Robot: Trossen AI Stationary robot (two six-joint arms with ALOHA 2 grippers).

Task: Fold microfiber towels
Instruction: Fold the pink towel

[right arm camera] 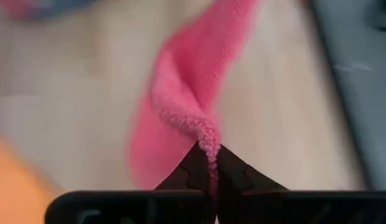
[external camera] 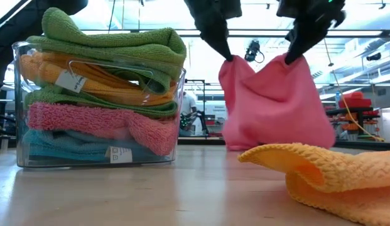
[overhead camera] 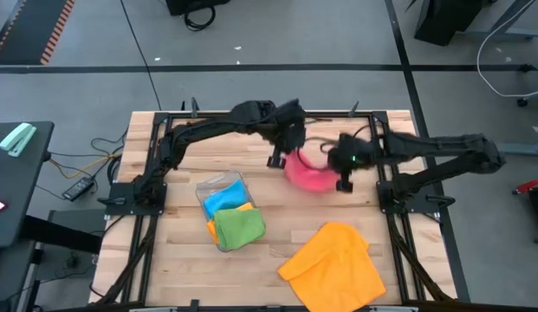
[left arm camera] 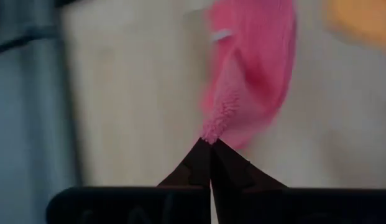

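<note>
The pink microfiber towel [external camera: 273,107] hangs above the wooden counter [overhead camera: 173,260], toward its far side, held at two upper corners. The left gripper [external camera: 227,55] has its jaws pinched tight on one corner; the right gripper [external camera: 292,58] has its jaws closed on the other. Both wrist views show a small tuft of pink pile nipped at the very tips of the jaws, with the cloth falling away in a loose fold.

Between the two grips the top edge sags, and the body drapes in soft folds, its lower edge low, near the counter. The cloth thus appears light and wholly limp, with a fuzzy, compressible pile that should resist slipping. It will likely hold no shape of its own, so a corner pinch looks the soundest hold, and spreading the grips apart would probably draw the edge taut.

An orange towel [overhead camera: 333,264] lies crumpled on the near side of the counter, well apart from the pink one. A clear plastic bin [external camera: 22,160] stands left of centre, holding folded towels stacked green, orange, green, pink and blue from the top down.
</note>
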